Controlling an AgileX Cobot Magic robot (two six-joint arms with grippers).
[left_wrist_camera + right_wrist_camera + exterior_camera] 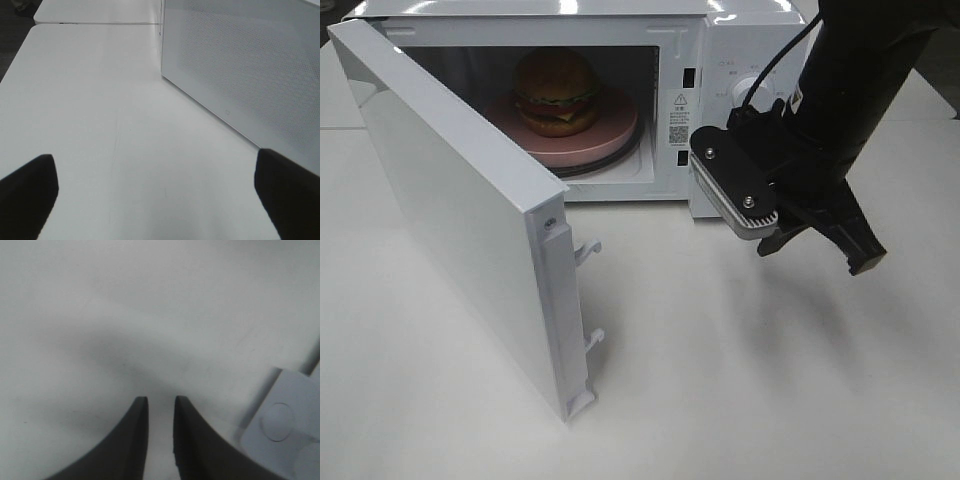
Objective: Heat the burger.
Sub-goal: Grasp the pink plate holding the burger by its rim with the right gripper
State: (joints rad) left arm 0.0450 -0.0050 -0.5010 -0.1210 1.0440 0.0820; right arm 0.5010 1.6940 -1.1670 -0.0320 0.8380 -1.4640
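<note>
Where the white table (740,380) lies nearest, the open door (450,200) of the microwave (712,150) swings out toward the near left, its latch edge with two white hooks closest of all. The left gripper (155,155) hangs over the table on the left of that door, facing its dotted outer panel. Its dark fingers (30,195) are spread wide and there is nothing between them. It does not show in the high view. Farther back and to the right, the right gripper (161,399) hangs above the table just in front of the microwave's control panel. Its jaws are drawn almost together, with only a slim slit between them, and they pinch nothing. Farthest, inside the microwave's open cavity, the burger (557,92) sits upright on the pink plate (620,125), near the plate's middle, with a dark ring showing under the plate's near rim.
</note>
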